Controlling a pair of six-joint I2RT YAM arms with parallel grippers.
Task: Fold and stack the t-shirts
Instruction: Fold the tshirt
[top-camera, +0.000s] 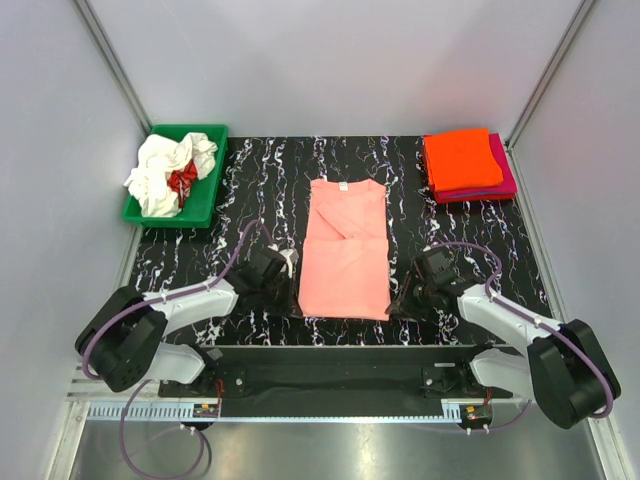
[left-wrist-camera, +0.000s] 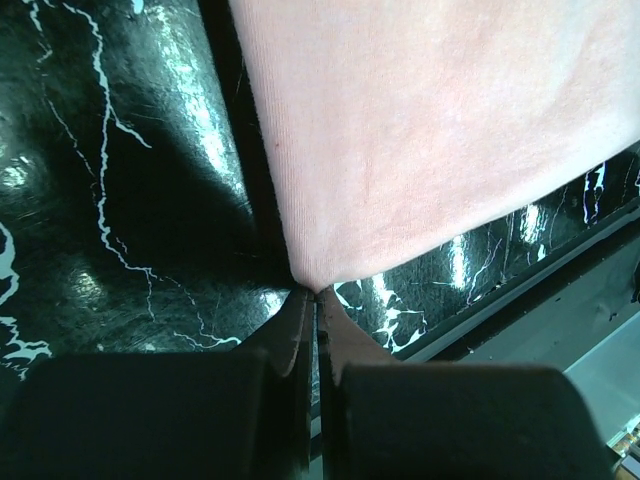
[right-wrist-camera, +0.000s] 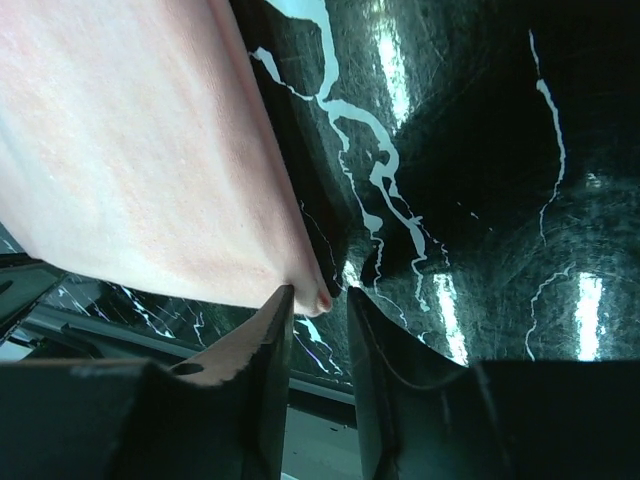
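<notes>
The salmon-pink t-shirt (top-camera: 345, 255) lies flat mid-table, collar to the far side, sleeves folded in. My left gripper (top-camera: 292, 266) is at its near-left corner. In the left wrist view the jaws (left-wrist-camera: 316, 295) are pressed together with the corner of the pink cloth (left-wrist-camera: 430, 140) pinched at their tips. My right gripper (top-camera: 403, 297) is at the near-right corner. In the right wrist view it (right-wrist-camera: 320, 298) stands a little open, with the tip of the pink cloth (right-wrist-camera: 130, 160) between the fingers. A folded orange shirt (top-camera: 461, 158) lies on a magenta one (top-camera: 503, 175) at the back right.
A green bin (top-camera: 206, 203) at the back left holds crumpled white shirts (top-camera: 155, 180) and a red one (top-camera: 182, 180). The black marbled mat (top-camera: 250, 190) ends at a metal rail (top-camera: 330, 352) just to the near side of both grippers. Grey walls close in the sides and back.
</notes>
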